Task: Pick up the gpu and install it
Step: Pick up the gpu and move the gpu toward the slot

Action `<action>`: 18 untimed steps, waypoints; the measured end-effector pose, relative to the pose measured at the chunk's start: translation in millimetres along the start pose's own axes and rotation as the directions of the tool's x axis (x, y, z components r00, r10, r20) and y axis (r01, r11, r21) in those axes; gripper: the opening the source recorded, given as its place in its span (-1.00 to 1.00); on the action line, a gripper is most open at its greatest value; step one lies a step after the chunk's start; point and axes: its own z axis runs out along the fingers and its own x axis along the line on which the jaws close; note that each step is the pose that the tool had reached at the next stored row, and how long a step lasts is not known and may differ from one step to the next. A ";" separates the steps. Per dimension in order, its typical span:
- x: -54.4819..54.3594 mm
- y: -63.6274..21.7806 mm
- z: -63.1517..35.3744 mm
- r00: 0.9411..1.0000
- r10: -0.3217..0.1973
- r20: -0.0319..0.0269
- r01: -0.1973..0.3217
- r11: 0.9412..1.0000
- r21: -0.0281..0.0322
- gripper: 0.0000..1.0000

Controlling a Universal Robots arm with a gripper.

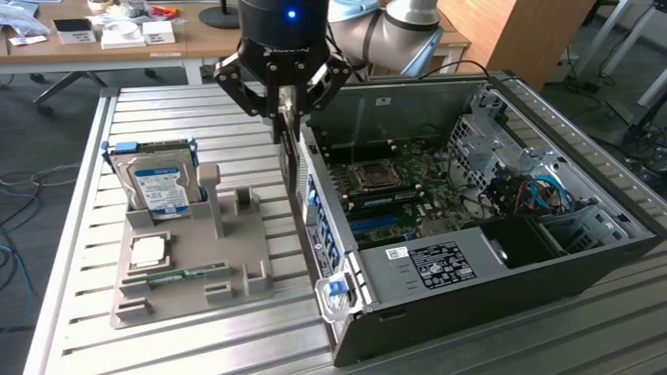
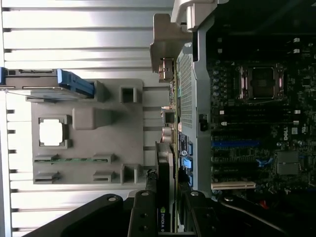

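- Gripper [image 2: 168, 212]: the claw is clamped on the gpu [image 2: 164, 168], one finger on each face. The card hangs edge-on and upright, off every support.
- Position of the gpu: held in the air above the table [image 1: 156, 117], in the gap between the gray holder tray [image 1: 177, 266] and the rear wall [image 2: 186, 89] of the open computer case [image 1: 583, 258]. It is just beside that wall, on the outer side. Whether its lower edge is above the wall's rim cannot be told.
- Step in hand, as judged: carrying the held card to the case. Done well, the card keeps plumb and does not slip in the clamp. The grip sits near one end, so the free length can swing or sag.
- Rear wall: the nearest obstacle. It carries connectors and a blue latch [image 1: 336, 287], so the card's lower edge should be kept well clear of it.
- Motherboard [image 1: 417, 180]: lies flat in the case beyond the wall. A blue slot [image 2: 236, 143] and a pale slot [image 2: 233, 185] run outward from the wall, beside the processor socket [image 2: 261, 81]. The card's long edge should be parallel to its slot, with the bracket end toward the rear wall.
- Cables [image 1: 532, 191]: bundled at the far side of the case, well apart from the slots.
- Farther off, on the tray: the hard drive [image 1: 162, 183] and the RAM stick [image 1: 177, 275], well apart from the claw.
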 end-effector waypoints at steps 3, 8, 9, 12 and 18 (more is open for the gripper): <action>-9.3 0.5 0.2 1.000 0.000 0.000 0.000 1.000 -0.002 -0.47; -26.6 1.5 0.7 1.000 0.000 0.000 0.000 1.000 -0.007 -0.47; -29.7 1.7 0.8 1.000 0.000 0.000 0.000 1.000 -0.007 -0.47; -39.3 2.4 1.0 1.000 0.000 0.000 0.000 1.000 -0.008 -0.47; -62.6 3.8 1.6 1.000 0.000 -0.001 0.000 1.000 -0.011 -0.47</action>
